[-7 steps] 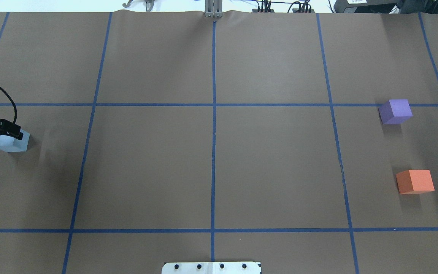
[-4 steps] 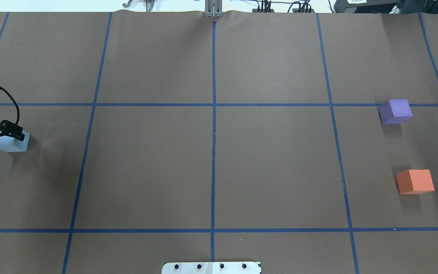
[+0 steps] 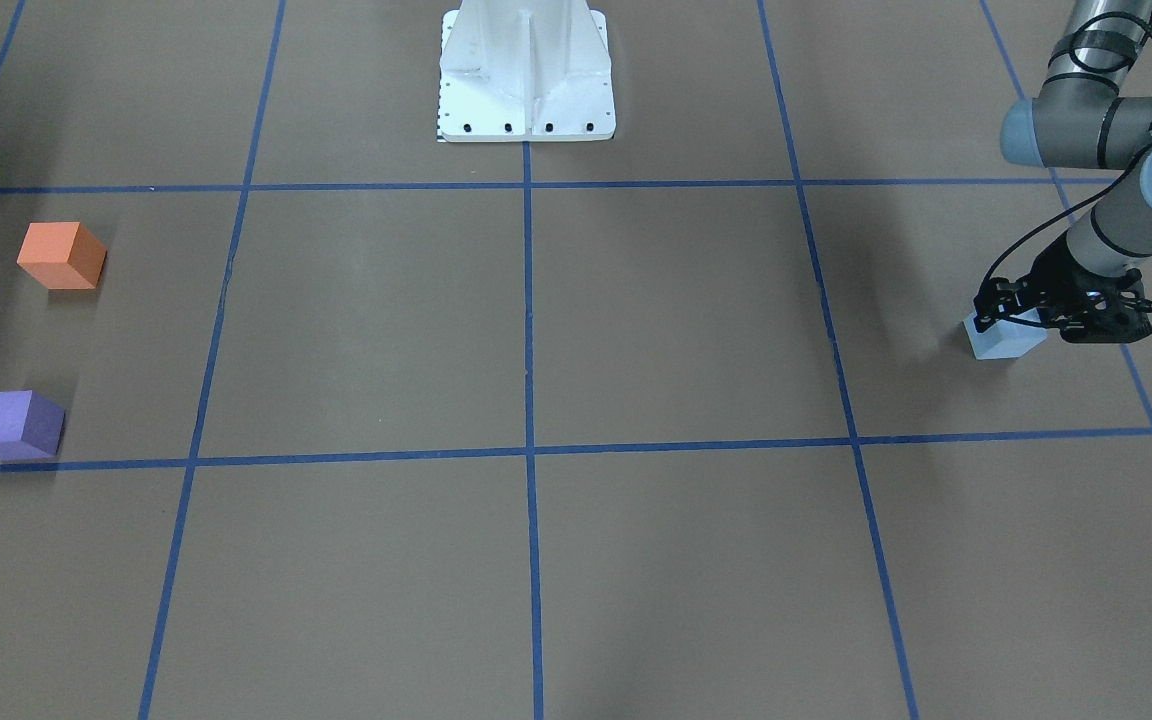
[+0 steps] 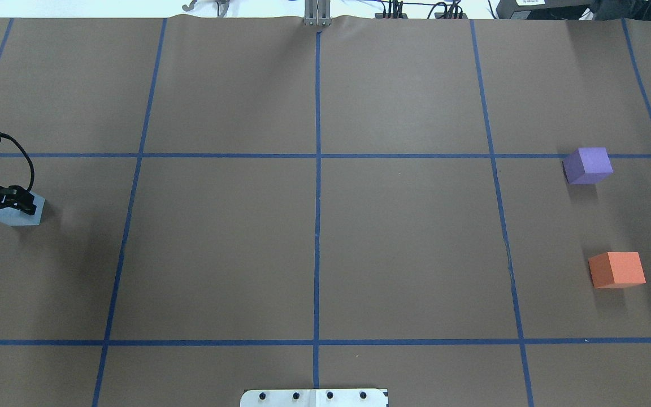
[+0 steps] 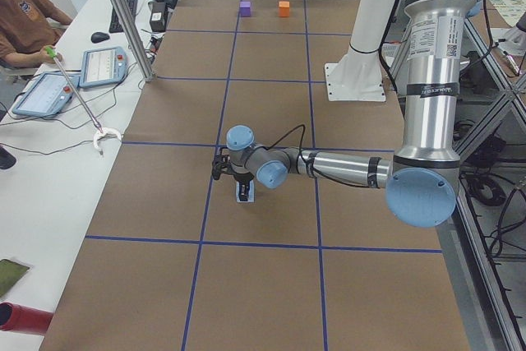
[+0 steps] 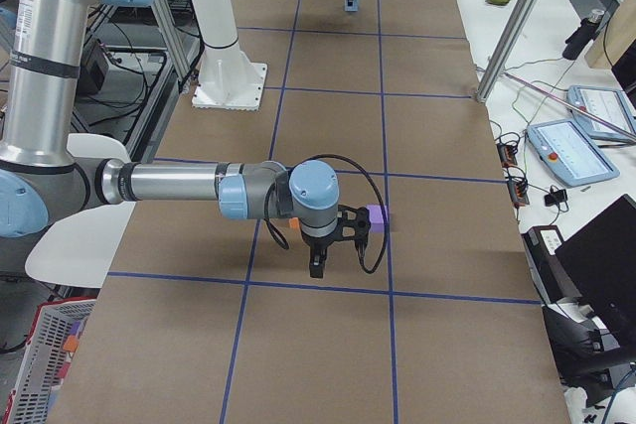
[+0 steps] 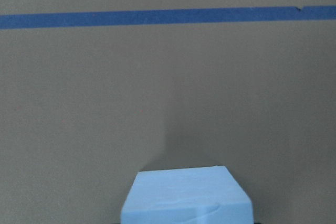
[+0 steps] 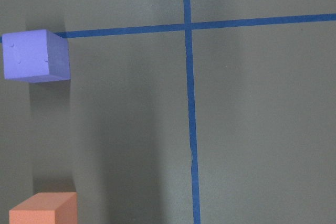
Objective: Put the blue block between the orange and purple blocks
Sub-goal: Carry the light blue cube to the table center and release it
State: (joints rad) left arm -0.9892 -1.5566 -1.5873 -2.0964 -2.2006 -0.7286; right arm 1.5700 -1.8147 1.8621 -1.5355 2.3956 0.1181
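left gripper (image 3: 1011, 322) is down over the blue block (image 4: 17, 217) at the table's (image 4: 359, 254) left edge. Jaws straddle it, can't tell if clamped. The gap between orange block (image 4: 617, 270) and purple block (image 4: 587, 165) is at the far right edge. right gripper (image 6: 316, 263) hovers there, jaw state unreadable.

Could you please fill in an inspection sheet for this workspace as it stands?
Surface: brown paper with a blue tape grid, lying flat.
Job's things: blue block at the robot's left end; purple block and orange block at the right end, apart, gap unfilled.
Clutter: nothing seen.
Grippers: left gripper low at the blue block, grip unclear; right gripper hangs near the purple block, state unclear.
Cables: black cable loops off the left wrist.
Surroundings: white robot base; operator and tablets at the side desk.
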